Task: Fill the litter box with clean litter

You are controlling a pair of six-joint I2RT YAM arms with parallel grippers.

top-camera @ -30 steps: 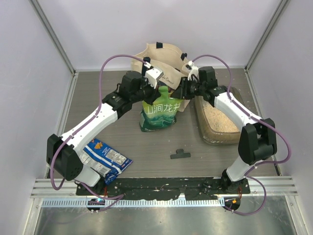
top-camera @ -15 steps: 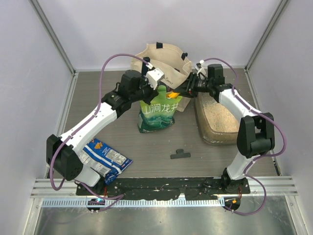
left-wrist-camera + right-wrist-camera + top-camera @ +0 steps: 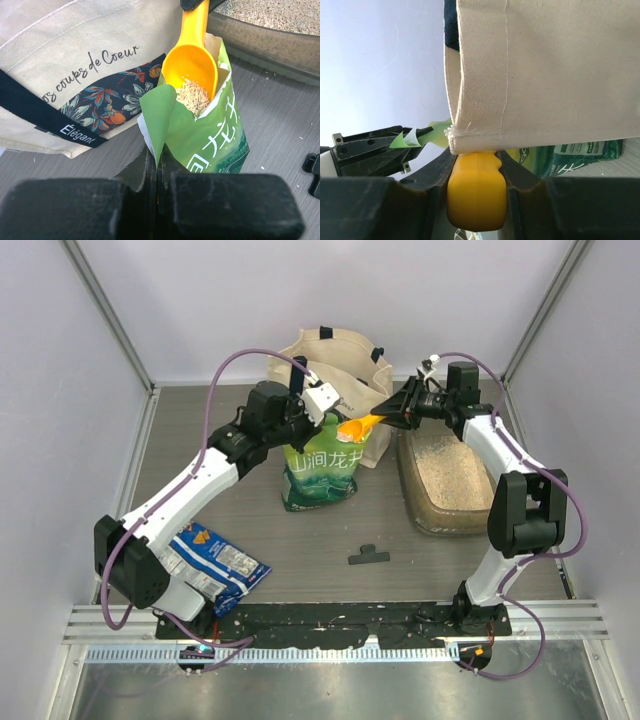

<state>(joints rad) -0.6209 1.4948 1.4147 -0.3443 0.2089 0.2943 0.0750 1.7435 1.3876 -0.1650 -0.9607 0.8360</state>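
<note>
The litter box [image 3: 447,515] lies at the right with pale beige clean litter [image 3: 443,470] in it; its rim also shows in the left wrist view [image 3: 260,40]. My left gripper [image 3: 318,408] is shut on the torn top edge of the green-and-white pouch [image 3: 322,472], holding it open [image 3: 210,135]. My right gripper [image 3: 395,415] is shut on the handle of a yellow scoop [image 3: 355,426]. The scoop bowl [image 3: 190,70] sits at the pouch mouth with some litter [image 3: 194,96] in it. Its handle [image 3: 476,192] shows between my right fingers.
A cream canvas tote bag [image 3: 335,365] stands behind the pouch, close to both grippers. A blue snack bag [image 3: 215,565] lies at the front left. A black clip [image 3: 368,556] lies on the table in front of the pouch.
My right gripper has drawn back to the right and up, lifting the yellow scoop out of the pouch with litter in it. My left gripper has stayed on the pouch.
</note>
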